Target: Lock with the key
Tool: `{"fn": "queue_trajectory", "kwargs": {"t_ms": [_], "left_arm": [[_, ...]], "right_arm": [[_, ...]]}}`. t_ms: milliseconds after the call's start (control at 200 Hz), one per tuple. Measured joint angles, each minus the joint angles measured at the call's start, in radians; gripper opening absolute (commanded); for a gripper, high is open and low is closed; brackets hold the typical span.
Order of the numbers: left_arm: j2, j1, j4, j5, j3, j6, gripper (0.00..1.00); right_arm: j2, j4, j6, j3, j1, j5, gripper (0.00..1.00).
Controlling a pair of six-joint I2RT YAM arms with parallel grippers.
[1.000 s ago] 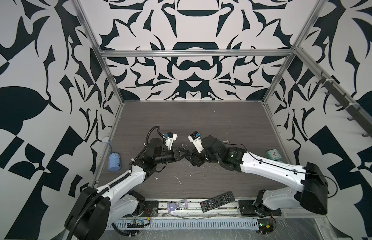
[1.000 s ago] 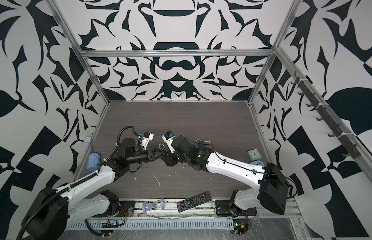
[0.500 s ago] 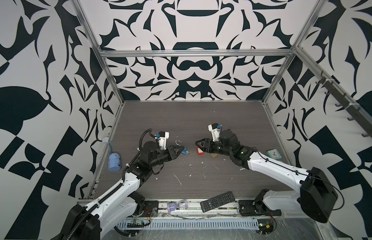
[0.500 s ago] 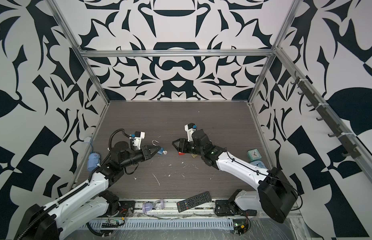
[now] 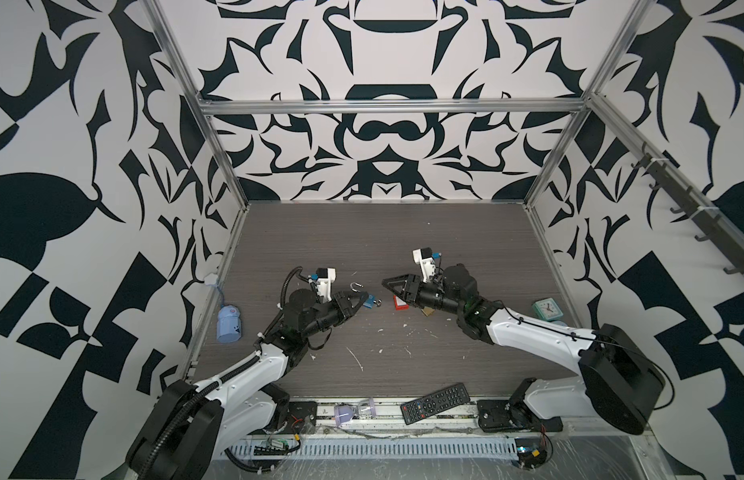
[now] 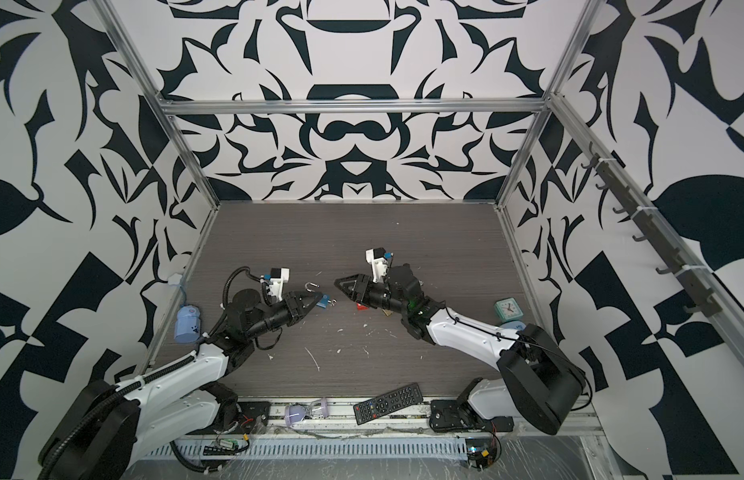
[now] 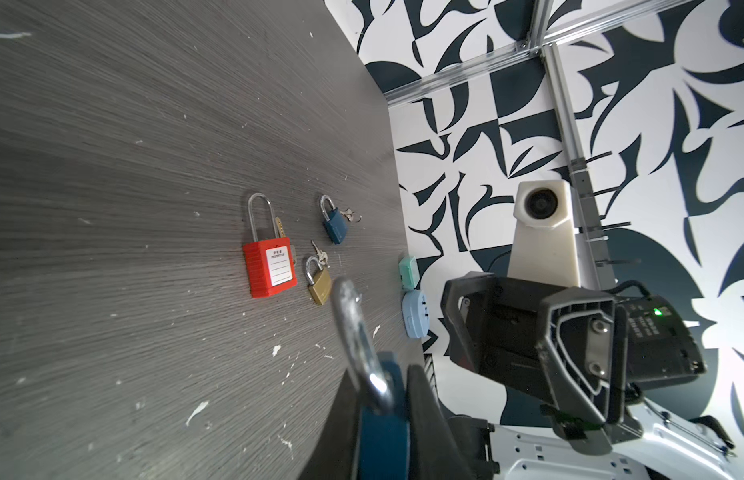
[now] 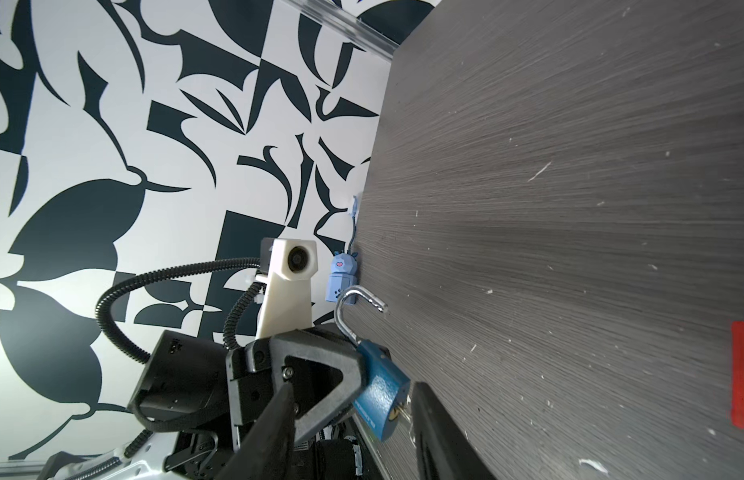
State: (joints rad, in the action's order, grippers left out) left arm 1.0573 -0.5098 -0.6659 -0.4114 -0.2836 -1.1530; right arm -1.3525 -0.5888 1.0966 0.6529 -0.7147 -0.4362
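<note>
The blue padlock has a glossy metal shackle

Red padlock cut by picture edge, blue padlock body cropped, blurred, brass padlock mostly beneath right arm

left end effector clamping padlock, shackle open
</note>
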Motion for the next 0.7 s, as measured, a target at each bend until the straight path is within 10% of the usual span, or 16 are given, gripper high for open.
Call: {"fn": "queue_trajectory", "kwargs": {"t_ms": [700], "left_arm": [[0.072, 0.001, -0.276, -0.021, 0.001, -0.127, 0.0]], "right_arm": [[-0.098, -0.174, 0.068, 0.0, -0.026, -0.044, 0.39]]}}
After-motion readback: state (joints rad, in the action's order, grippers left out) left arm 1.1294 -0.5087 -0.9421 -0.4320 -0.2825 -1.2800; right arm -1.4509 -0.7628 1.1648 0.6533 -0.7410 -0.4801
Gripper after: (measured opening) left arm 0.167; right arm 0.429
